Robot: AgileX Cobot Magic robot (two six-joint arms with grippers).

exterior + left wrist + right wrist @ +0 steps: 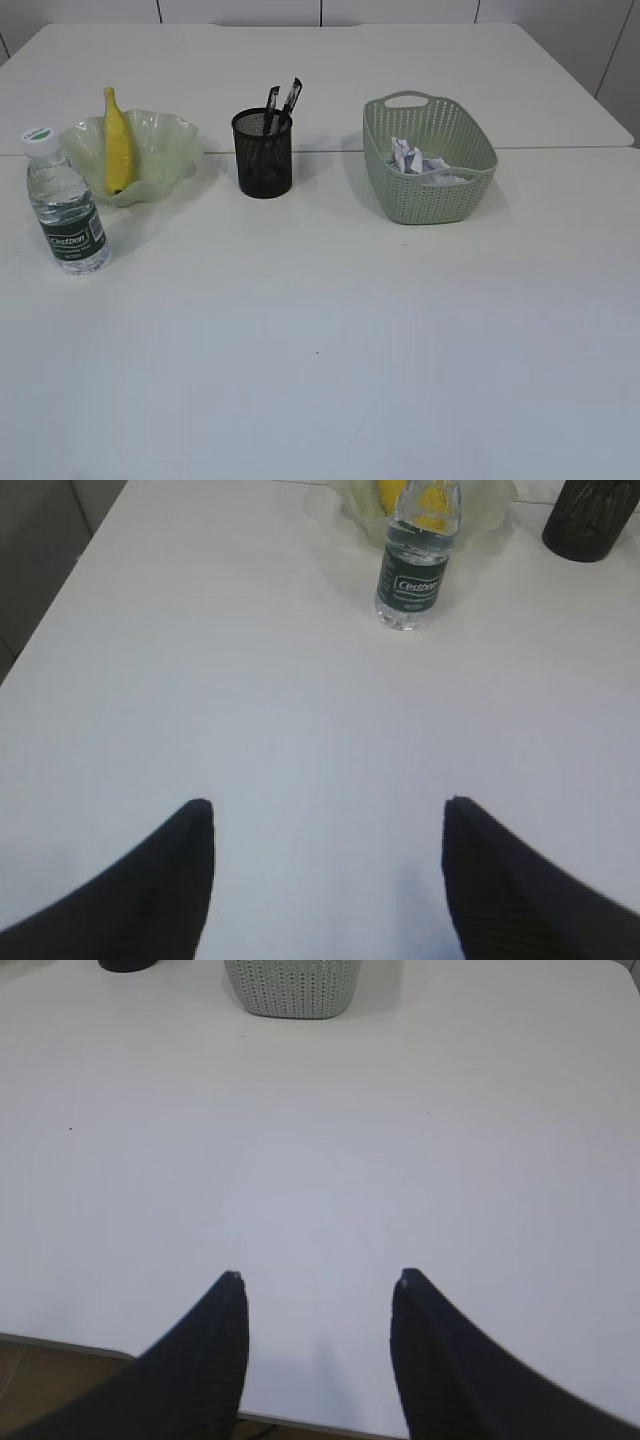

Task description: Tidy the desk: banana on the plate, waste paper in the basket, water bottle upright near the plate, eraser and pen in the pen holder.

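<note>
A yellow banana lies on the pale green wavy plate at the back left. A clear water bottle stands upright in front of the plate; it also shows in the left wrist view. A black mesh pen holder holds black pens; the eraser is not visible. Crumpled white paper lies in the green basket. My left gripper is open and empty over bare table. My right gripper is open and empty near the table's front edge. Neither arm shows in the exterior view.
The white table stretches wide in front of the objects. The basket and the pen holder's base show at the top of the right wrist view. The table's front edge runs under the right gripper.
</note>
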